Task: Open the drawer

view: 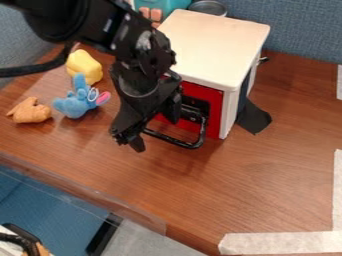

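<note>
On the brown desk (274, 180), the drawer (214, 111) sits in the front of one white box (217, 45); its face is red and flat, with black curved handle (192, 145) which sticks outward. Near this handle, the gripper (152, 131) is wide apart.

- The place seems to be a robot lab, inside a room of office type.
- A black robot arm (67, 20) with a cable (33, 70) is above a wood-grain table (267, 175).
- Pale tape (287, 242) is put on the table, and two of its strips meet in a corner.
- Behind the table stands a blue-grey panel (300, 30), which resembles an office partition.
- Small toys (79, 102) lie on the table, near the arm.
</note>
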Motion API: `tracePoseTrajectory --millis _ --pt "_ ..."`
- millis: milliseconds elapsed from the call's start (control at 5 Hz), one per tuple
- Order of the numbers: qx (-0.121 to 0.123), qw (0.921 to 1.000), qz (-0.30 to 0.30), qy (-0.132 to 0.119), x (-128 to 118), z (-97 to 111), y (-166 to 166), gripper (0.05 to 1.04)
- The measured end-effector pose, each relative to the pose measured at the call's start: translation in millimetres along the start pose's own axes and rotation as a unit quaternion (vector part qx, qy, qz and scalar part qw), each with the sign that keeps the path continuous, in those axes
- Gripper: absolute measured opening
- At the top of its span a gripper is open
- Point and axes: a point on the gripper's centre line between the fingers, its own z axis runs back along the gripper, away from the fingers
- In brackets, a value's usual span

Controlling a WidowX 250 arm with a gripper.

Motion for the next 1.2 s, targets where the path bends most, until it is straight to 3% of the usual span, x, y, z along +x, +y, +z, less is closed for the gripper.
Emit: tracePoseTrajectory --millis 400,800,1000,1200 --pt "0.016 0.9997 -0.018 -0.005 -8.9 -19.6 -3.2 0.945" --pt "0.014 0.9998 -0.014 -0.005 -19.6 -24.7 -1.6 0.351" --pt "0.015 0.9998 -0.011 -0.002 -25.2 -20.6 7.6 0.277" --pt "0.014 0.9998 -0.013 0.0 -31.2 -14.8 17.8 0.274"
